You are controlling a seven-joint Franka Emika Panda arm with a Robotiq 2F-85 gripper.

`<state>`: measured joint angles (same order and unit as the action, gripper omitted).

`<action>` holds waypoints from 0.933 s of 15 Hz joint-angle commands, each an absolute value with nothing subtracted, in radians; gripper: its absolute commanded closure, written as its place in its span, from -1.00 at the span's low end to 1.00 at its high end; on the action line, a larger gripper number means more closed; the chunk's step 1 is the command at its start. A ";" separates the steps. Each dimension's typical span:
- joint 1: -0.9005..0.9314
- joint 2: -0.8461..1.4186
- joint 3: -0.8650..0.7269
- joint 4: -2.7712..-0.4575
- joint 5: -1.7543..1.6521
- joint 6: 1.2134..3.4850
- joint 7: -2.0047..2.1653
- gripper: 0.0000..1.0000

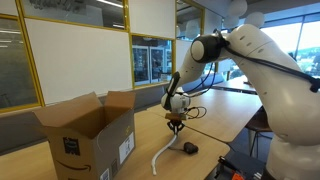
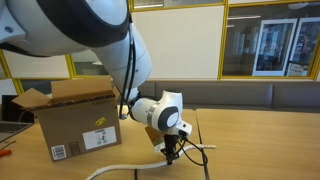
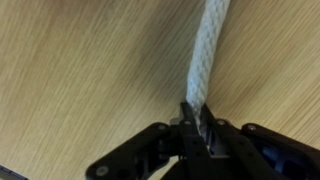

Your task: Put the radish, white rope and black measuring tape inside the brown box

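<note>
Clamping the white rope [image 3: 204,60] between its fingers, the gripper [image 3: 196,118] is clenched on the cord. The wrist view shows both fingers pressed against the braid with no gap on either side. From the fingertips the rope runs straight away across the wooden table [image 1: 228,112]. In an exterior view [image 1: 176,125] the gripper points downward just above the tabletop. The rope hangs from it, bends onto the surface and curves toward the table's near edge. In an exterior view [image 2: 122,169] the cord trails along the table from the gripper toward the side where the box stands. The brown box [image 1: 88,140] stands upright on the same table, well apart from the gripper, with its flaps open and raised. A black curved-arrow logo shows on one wall and a white label on the adjoining wall (the print is too small to read). The rope lies wholly outside the box. The black measuring tape [image 1: 189,148] rests on the table just beside the lower stretch of rope, below the gripper and likewise outside the box. Whether tape and rope touch cannot be determined — the detail is too small. A thin dark cable hangs along the arm above the gripper.
</note>
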<state>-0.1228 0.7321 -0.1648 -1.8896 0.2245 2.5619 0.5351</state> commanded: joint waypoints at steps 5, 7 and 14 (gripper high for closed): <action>-0.103 0.626 -0.168 -1.950 0.250 2.553 0.514 0.78; -0.079 0.555 -0.174 -1.987 0.236 2.561 0.522 0.78; 0.026 0.256 -0.172 -2.084 0.161 2.547 0.565 0.78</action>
